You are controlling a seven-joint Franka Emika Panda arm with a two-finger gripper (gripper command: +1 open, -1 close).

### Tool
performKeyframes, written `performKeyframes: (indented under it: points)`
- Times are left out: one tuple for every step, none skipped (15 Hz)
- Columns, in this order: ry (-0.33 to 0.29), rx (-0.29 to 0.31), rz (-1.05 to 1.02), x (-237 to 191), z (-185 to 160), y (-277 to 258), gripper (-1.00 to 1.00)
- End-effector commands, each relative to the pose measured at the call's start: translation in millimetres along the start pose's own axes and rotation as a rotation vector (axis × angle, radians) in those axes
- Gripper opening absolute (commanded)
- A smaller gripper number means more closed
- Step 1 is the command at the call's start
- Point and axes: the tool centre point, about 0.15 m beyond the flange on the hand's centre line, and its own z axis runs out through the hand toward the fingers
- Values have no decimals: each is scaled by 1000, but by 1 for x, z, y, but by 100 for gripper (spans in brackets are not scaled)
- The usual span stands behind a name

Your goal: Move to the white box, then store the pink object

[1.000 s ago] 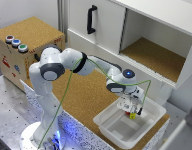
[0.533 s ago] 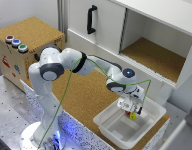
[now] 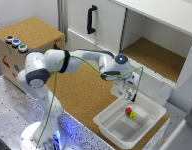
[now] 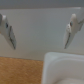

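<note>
so the arm is stretched out across the cork-topped bench [image 3: 86, 95] with the end effector [image 3: 124, 93] hanging just past the far rim of the white box [image 3: 146, 126], above it and not touching. in the wrist view the two fingers [image 4: 71, 30] are spread wide apart with nothing between them, so it's open and empty. that same view is pretty blurry but you can make out a pale wall behind the fingers, a strip of cork and a corner of the box [image 4: 62, 67].

the pink object [image 3: 128, 111] is already sitting inside the box on its floor, toward the end nearest the end effector. right beside it, pretty much touching, is a small yellow block [image 3: 133, 115]. rest of the box floor looks bare white, with a step in it.

behind the arm there's a big white cabinet [image 3: 111, 30] with a black handle [image 3: 90, 19], and an open compartment on the exterior view's right with a cork floor. on the exterior view's left is a wooden box [image 3: 23, 50] with three coloured buttons [image 3: 16, 43] on top. a green cable [image 3: 61, 95] loops along the arm down to the base.
</note>
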Motion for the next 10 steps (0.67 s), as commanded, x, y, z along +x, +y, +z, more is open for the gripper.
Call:
performKeyframes:
  points:
    - [13, -81, -41, -6, -22, -85, 100]
    - [13, -69, -58, -7, -22, -99, 100]
    - [5, -55, -74, -8, -21, -114, 100]
    - [0, -42, -96, -9, -20, -128, 100]
    - [-8, -25, -112, -10, -20, -141, 100]
    - [-24, -5, -128, -10, -19, -154, 100]
    - [-57, 29, -159, -10, -16, -176, 100]
    - [-52, 40, -214, -11, -19, -198, 100]
    - [-51, 67, -267, -12, -22, -219, 100]
    - [-50, 102, -330, -12, -28, -243, 100]
